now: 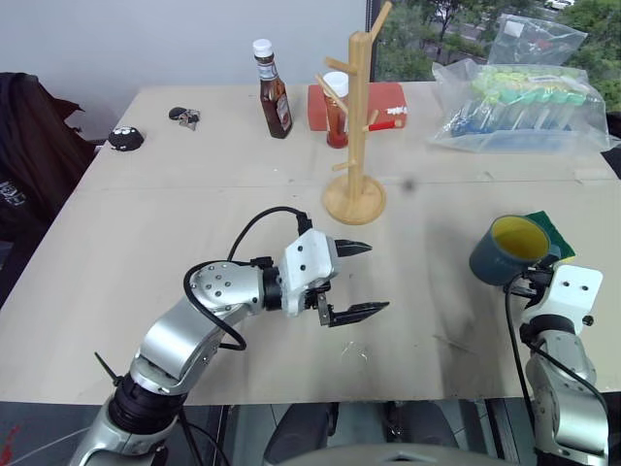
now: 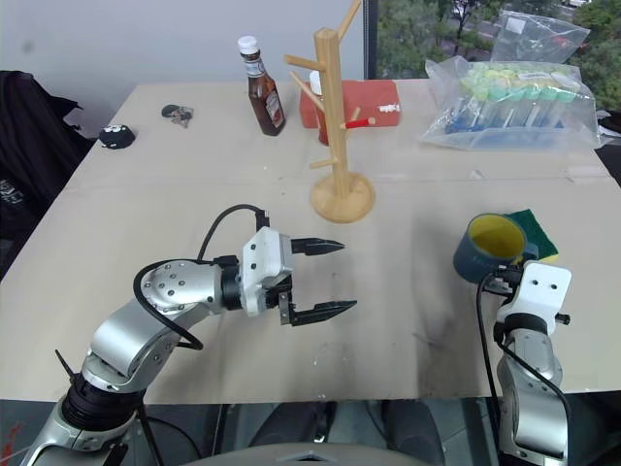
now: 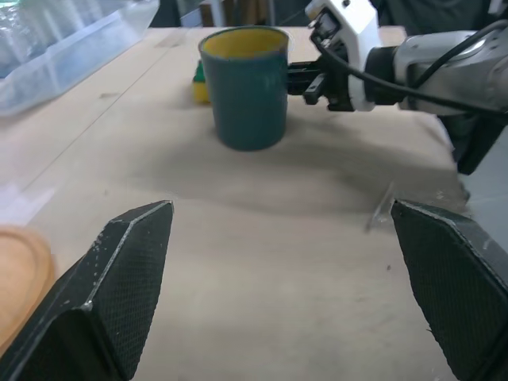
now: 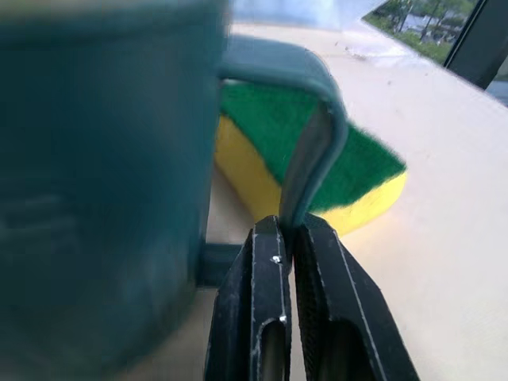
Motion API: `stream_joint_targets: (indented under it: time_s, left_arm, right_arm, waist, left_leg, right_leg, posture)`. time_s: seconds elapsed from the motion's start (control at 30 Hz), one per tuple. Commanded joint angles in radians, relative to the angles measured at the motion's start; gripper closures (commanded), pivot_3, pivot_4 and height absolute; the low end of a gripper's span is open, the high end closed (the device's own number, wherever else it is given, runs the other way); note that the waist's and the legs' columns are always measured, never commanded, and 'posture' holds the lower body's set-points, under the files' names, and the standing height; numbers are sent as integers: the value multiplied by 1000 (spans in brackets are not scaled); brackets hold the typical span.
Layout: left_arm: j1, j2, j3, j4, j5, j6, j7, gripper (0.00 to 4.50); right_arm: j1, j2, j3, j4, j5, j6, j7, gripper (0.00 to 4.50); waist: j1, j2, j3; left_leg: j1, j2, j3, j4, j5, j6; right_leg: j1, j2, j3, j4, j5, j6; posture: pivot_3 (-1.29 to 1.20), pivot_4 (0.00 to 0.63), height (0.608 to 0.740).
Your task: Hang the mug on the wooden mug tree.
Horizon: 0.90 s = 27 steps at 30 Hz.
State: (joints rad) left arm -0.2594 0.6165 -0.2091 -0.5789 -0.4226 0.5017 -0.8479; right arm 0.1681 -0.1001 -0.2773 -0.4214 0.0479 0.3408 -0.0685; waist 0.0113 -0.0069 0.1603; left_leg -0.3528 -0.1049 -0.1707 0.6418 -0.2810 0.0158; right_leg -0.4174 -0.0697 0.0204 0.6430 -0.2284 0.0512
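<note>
Now, right gripper: pinching only the thin handle of the mug.
Left gripper: wide, empty.
Risk: mug swivels when lifted, missing mug tree pegs.

Item count, tabletop

One mug; one wooden mug tree; one sponge; two sauce bottles, one brown, one red behind the tree post; one red box; two clear plastic bags; one key bunch; one small black object; two grippers, left and right.
</note>
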Motion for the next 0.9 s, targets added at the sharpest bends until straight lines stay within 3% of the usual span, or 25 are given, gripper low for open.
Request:
stream_joint_targets:
  time_s: [0.03, 0.23, 0.37, 0.5, 0.67, 0.9]
  left_arm:
    - [-3, -14, 16, 9, 6, -40, 3, 0]
    - [40, -94, 80, 47, 11, -133, 68, 0]
    - [102, -223, 149, 55, -13, -186, 190, 0]
    - [146, -319, 181, 41, -24, -245, 253, 0]
    - [186, -437, 206, 20, -6, -341, 352, 0]
    - [213, -490, 160, -2, 44, -437, 392, 0]
  right_arm:
    - [-9, -25, -21, -13, 1, -35, 13, 4459]
    - [-56, -226, 56, -68, 36, -18, 255, 4459]
    - [-256, -410, 110, -40, 134, 25, 492, 4459]
    - [-486, -549, 147, 122, 191, -16, 704, 4459]
    - [-905, -651, 258, 575, 149, -256, 1017, 4459]
    - [-1334, -619, 385, 1133, 35, -582, 1277, 4459]
  waist:
    - [0, 0, 0]
    - [-6, 0, 0]
    - [-27, 0, 0]
    - [-21, -3, 1]
    - [-14, -6, 3]
    - [-18, -7, 3]
  left_leg:
    - [0, 0, 0, 0, 0, 0]
    - [0, 0, 2, 1, 0, 0]
    - [1, 1, 6, 2, 0, 0]
    - [1, 3, 6, 6, -1, 2]
    - [0, 2, 9, 10, -1, 3]
    - [-3, 4, 12, 8, -3, 4]
  right_leg:
    - [0, 0, 0, 0, 0, 0]
    - [0, 0, -1, 0, 0, 0]
    - [1, 1, 1, 0, 2, 1]
    - [4, 2, -1, -1, 3, 2]
    - [4, 1, -1, -2, 6, 1]
    - [2, 0, 0, -5, 7, 1]
  posture:
    - [0, 150, 740]
    - [0, 150, 740]
    - [0, 150, 740]
    - [0, 150, 740]
    - [0, 150, 740]
    - [0, 150, 740]
